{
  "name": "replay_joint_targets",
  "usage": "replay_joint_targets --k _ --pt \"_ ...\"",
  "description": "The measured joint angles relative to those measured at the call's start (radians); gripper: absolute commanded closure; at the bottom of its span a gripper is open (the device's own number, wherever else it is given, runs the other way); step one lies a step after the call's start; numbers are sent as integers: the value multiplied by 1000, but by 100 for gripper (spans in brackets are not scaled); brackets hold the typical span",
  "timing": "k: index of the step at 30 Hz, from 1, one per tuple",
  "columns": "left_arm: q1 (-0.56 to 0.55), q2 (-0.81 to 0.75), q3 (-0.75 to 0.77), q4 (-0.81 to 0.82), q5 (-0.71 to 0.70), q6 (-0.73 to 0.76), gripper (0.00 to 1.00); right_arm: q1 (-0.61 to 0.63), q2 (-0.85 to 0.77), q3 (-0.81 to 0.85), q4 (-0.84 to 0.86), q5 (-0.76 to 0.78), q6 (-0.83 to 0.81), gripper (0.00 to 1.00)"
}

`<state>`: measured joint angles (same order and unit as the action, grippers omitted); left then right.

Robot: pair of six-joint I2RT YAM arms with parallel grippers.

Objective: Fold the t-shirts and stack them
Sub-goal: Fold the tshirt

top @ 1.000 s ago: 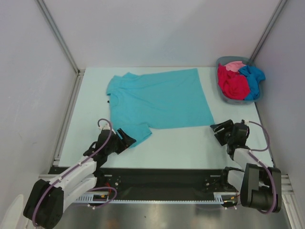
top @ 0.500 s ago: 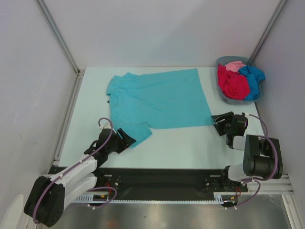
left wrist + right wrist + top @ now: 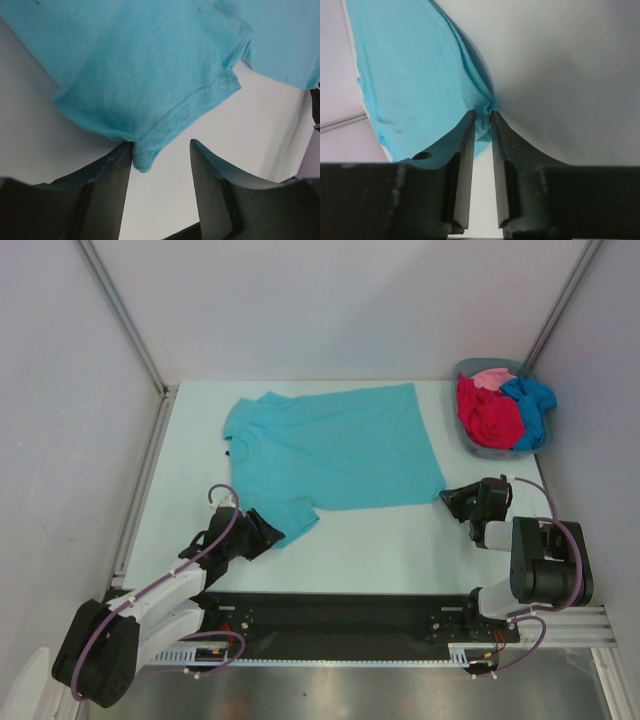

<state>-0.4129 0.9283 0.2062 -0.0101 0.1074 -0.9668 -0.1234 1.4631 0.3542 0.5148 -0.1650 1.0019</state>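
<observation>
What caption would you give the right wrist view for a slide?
The right hand pinches a puckered edge of the teal t-shirt on the table.

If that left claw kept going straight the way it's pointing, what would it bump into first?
The sleeve of the teal t-shirt. Its hem corner lies right at the tips of the left gripper, beside one finger, with the jaws apart. Whether it touches is unclear.

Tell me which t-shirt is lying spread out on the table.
The teal t-shirt: it alone lies spread flat on the table; the red tee, pink tee and blue tee sit bunched in the basket.
</observation>
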Motion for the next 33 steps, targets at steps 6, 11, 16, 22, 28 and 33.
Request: replay_joint_targets --k 6,11,16,22,28,33 --pt "0 -17 0 -29 -3 0 47 0 0 0 -21 4 -3 91" --pt "0 -29 0 -51 -7 1 55 0 0 0 -32 4 -6 100" --pt "0 -34 0 -82 -11 6 83 2 -15 0 -54 11 -12 100" --pt "0 -43 0 -115 -23 11 100 2 -123 0 -127 36 -43 100" --pt "-1 -97 0 -150 -29 9 100 2 -206 0 -190 53 -67 100" --pt "-11 -180 8 -221 -45 6 100 3 -235 0 -235 56 -79 100"
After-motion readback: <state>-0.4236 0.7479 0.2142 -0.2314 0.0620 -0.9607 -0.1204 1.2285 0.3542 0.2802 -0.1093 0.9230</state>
